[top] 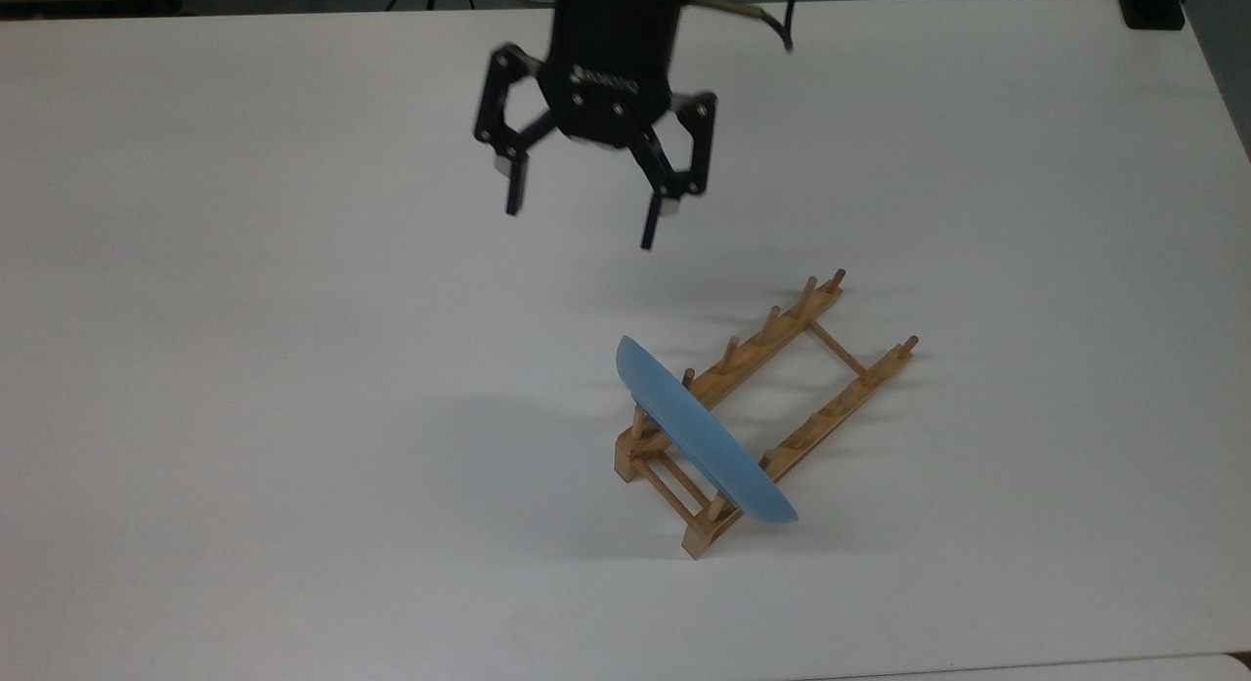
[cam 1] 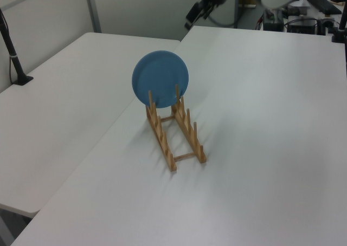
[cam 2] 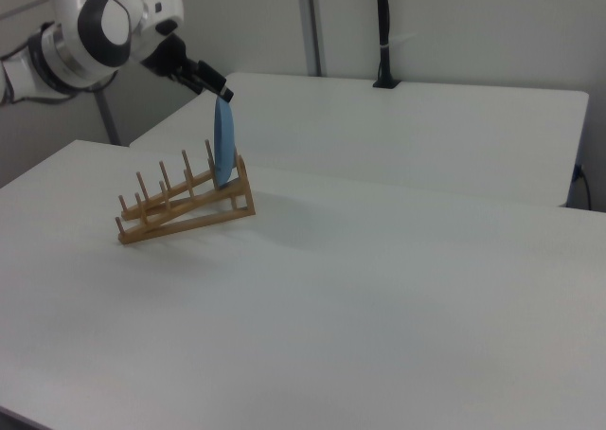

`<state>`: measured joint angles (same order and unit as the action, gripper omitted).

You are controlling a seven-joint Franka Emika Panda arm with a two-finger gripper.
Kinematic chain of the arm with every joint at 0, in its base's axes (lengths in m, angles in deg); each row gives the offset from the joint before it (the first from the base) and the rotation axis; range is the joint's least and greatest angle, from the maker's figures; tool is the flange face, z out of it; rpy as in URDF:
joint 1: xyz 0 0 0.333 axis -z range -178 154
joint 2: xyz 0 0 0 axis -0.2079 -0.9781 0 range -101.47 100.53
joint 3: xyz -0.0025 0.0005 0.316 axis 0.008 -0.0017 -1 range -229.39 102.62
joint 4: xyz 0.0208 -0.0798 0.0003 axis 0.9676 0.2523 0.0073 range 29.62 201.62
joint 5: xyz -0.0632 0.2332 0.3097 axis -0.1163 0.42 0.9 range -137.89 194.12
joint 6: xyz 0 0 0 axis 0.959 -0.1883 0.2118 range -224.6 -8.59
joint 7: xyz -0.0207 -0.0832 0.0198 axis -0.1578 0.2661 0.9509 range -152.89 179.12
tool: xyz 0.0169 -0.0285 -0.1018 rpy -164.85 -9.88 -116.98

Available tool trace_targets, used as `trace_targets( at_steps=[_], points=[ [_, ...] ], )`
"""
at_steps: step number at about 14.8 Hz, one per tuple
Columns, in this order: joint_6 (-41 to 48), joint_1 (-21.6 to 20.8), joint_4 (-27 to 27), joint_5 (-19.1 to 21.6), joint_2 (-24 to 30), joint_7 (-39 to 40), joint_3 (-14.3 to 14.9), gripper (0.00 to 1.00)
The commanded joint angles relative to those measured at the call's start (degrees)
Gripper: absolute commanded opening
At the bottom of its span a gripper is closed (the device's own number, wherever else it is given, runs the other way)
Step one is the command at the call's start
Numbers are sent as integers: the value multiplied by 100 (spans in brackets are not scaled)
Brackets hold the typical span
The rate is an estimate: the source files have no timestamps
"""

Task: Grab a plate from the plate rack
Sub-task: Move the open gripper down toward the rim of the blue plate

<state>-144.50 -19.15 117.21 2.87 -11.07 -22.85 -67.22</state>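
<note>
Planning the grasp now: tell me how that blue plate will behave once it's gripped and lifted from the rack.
The plate looks rigid and glossy, so its rim may slip between narrow fingers. It stands on edge between the plate rack pegs; if nudged sideways, it could tip or roll. Probably light.

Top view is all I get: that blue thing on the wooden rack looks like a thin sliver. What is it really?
Observer: A round plate. The left view shows its full disc.
Operator: Is it standing straight?
Observer: Nearly upright, seen in the right view, slotted at the raised end of the sloping plate rack.
Operator: And the black claw, is it touching the table?
Observer: No. In the right view the gripper hangs well above the tabletop.
</note>
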Motion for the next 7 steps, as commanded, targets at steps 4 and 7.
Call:
trace_targets(
  at_steps=[4, 7],
  points=[
    [-440, -305, -149, -1682, -670, -1727, 41, 93],
    [-449, -384, -402, -2526, -1039, -2640, 41, 93]
  ],
)
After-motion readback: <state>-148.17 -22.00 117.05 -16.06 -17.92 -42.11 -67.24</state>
